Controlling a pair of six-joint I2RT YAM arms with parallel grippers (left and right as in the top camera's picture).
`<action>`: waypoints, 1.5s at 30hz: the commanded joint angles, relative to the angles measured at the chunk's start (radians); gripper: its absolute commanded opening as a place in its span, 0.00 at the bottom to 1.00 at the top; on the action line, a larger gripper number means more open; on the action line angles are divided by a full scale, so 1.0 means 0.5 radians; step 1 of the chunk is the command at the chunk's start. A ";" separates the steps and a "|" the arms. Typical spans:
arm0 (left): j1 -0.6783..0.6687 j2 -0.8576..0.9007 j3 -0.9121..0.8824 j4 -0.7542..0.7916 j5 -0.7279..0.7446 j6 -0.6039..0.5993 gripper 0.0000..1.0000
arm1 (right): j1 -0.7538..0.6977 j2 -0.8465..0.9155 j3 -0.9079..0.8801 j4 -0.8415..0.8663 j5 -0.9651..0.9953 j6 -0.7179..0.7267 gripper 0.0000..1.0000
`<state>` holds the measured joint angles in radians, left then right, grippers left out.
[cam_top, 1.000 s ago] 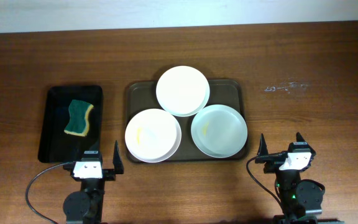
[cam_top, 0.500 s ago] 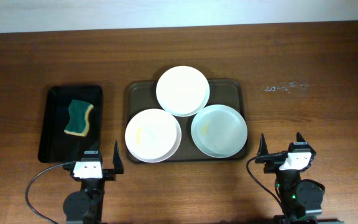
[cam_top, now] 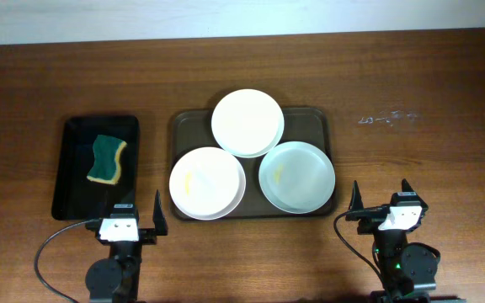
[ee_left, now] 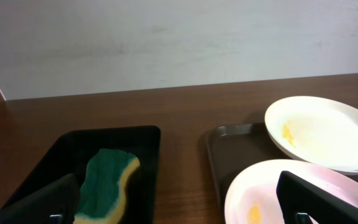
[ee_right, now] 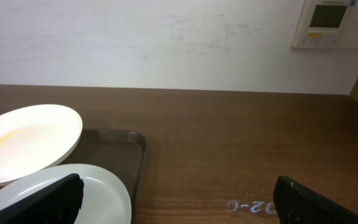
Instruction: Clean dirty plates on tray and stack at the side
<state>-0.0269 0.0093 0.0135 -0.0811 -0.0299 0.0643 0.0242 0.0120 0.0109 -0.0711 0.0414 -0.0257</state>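
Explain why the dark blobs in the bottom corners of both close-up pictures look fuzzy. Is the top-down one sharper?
Left wrist view: the blobs are the left fingers, too near the lens to focus; right wrist view: likewise the right fingers; overhead view: sharp, evenly lit, no glare on the plates.

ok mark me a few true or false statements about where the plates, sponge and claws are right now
1. All three plates sit on the brown tray. True.
2. The sponge lies on the brown tray. False: it lies in the black tray, left of the brown one.
3. The left claw is holding a plate. False: it is open and holds nothing, apart from every plate.
4. The right claw is open and empty. True.
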 commanded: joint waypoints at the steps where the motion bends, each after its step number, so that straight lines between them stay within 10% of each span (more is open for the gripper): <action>1: -0.006 0.005 -0.008 -0.006 0.031 0.026 0.99 | 0.017 -0.006 -0.011 -0.008 0.046 0.007 0.98; 23: -0.006 0.005 -0.008 0.009 0.051 0.023 0.99 | 0.017 -0.006 -0.011 -0.008 0.047 0.007 0.99; 26: -0.006 0.005 -0.008 0.211 1.664 -0.305 0.99 | 0.017 -0.006 -0.011 -0.008 0.047 0.007 0.98; 30: -0.006 0.005 0.114 1.192 1.669 -0.368 0.99 | 0.017 -0.006 -0.011 -0.008 0.046 0.007 0.98; 34: -0.006 0.297 0.752 0.305 1.025 0.011 0.99 | 0.017 -0.006 -0.011 -0.008 0.046 0.007 0.98; 38: -0.006 1.404 1.778 -1.001 0.839 0.287 0.99 | 0.017 -0.006 -0.011 -0.008 0.047 0.007 0.98; 45: 0.069 2.577 2.804 -1.495 0.209 -0.037 0.99 | 0.017 -0.006 -0.011 -0.008 0.047 0.007 0.98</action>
<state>-0.0231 1.2045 1.3293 -0.8391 0.1978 0.0849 0.0261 0.0158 0.0109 -0.0692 0.0525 -0.0265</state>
